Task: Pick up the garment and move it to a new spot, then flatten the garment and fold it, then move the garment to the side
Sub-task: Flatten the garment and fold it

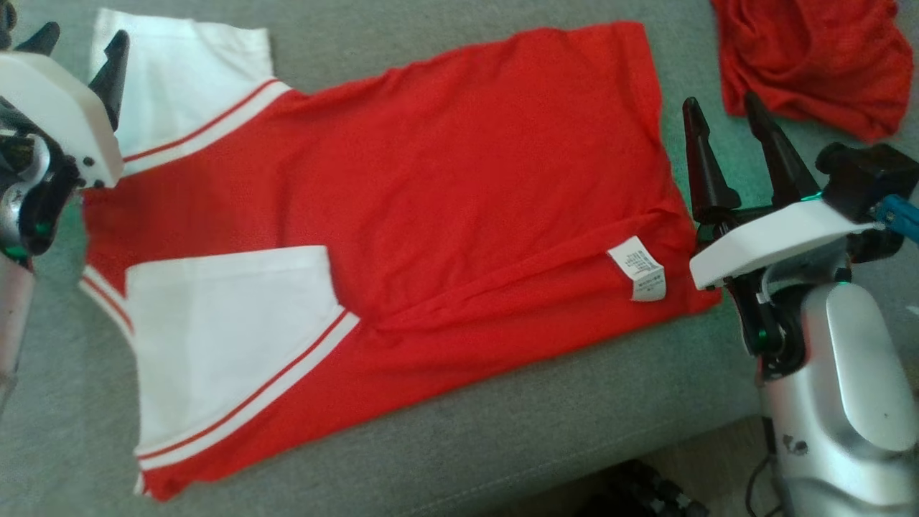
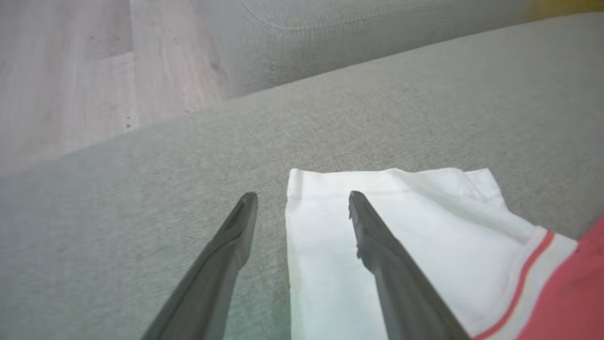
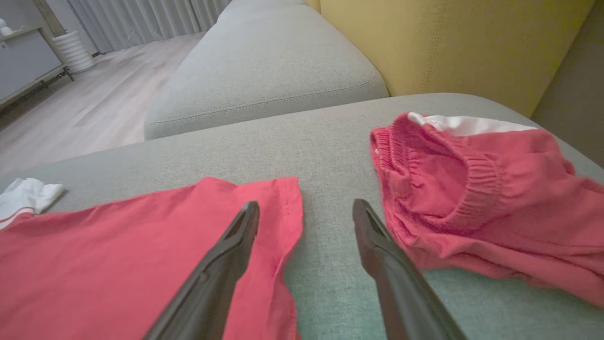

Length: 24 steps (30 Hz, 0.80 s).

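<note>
Here's the red shirt (image 1: 467, 179), one of it, spread flat on the grey sofa (image 1: 502, 445). Its long axis runs roughly 9 to 3 o'clock in the head view, with the shoulder end pointing to 9 and the hem to 3. Two white sleeves, count them: one (image 1: 179, 72) sticks out toward 11 o'clock, and the other (image 1: 215, 337) is folded in over the body at 7 o'clock. One white label (image 1: 639, 269) lies by the hem. Up at 1 o'clock sits one crumpled red garment (image 1: 811, 64) with an elastic waistband, apart from the shirt. Two claws are on the scene. The left claw (image 1: 77, 50) hangs at 10 o'clock by the far sleeve, fingers spread wide and empty; its wrist view shows one finger over white cloth and one over bare cushion. The right claw (image 1: 724, 108) is at 3 o'clock, just beside the hem, fingers wide apart with nothing between them. One finger is over the hem edge, and the other is over the grey gap toward the crumpled garment.
</note>
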### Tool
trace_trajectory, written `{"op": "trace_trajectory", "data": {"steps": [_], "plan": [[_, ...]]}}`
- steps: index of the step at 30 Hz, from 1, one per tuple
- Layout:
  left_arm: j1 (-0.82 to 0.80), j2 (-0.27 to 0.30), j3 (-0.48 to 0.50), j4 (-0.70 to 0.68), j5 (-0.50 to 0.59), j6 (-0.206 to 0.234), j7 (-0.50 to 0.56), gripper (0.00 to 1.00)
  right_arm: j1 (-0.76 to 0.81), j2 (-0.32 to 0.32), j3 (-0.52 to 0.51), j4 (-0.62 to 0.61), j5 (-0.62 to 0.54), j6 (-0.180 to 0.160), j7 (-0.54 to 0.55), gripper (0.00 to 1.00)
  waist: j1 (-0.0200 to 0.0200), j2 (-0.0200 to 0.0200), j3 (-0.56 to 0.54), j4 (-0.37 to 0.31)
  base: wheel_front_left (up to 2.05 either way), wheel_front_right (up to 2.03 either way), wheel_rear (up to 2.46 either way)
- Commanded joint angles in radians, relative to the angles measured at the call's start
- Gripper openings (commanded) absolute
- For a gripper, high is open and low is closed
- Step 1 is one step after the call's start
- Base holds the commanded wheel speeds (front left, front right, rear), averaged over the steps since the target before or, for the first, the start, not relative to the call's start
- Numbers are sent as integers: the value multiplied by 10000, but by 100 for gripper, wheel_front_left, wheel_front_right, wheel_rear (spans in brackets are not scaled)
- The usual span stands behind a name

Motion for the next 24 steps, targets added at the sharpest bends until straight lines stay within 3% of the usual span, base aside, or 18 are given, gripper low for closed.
{"op": "trace_trajectory", "data": {"steps": [1, 14, 17, 18, 24], "plan": [[-549, 543, 346, -223, -8, -49, 56, 100, -190, -56, 182, -276, -22, 65, -110, 100, -3, 1, 341, -321, 0, 0, 0], [-969, 668, 21, 324, -1, -59, 883, 100, -1005, -56, 669, 85, -81, 65, -239, 100, -3, 1, 709, -476, 0, 0, 0], [-998, 603, -147, 300, -28, -182, 1074, 15, -1266, -60, 818, 160, -236, 65, -137, 100, -3, 1, 727, -430, 0, 0, 0], [-1001, 586, -210, 293, -31, -228, 1128, 0, -1363, -73, 863, 198, -283, 65, -88, 100, -3, 1, 721, -406, 0, 0, 0], [-1187, 378, -419, 208, 54, -331, 941, 0, -2075, -420, 988, 800, -455, 65, 600, 100, -3, 1, 575, -57, 0, 0, 0]]}}
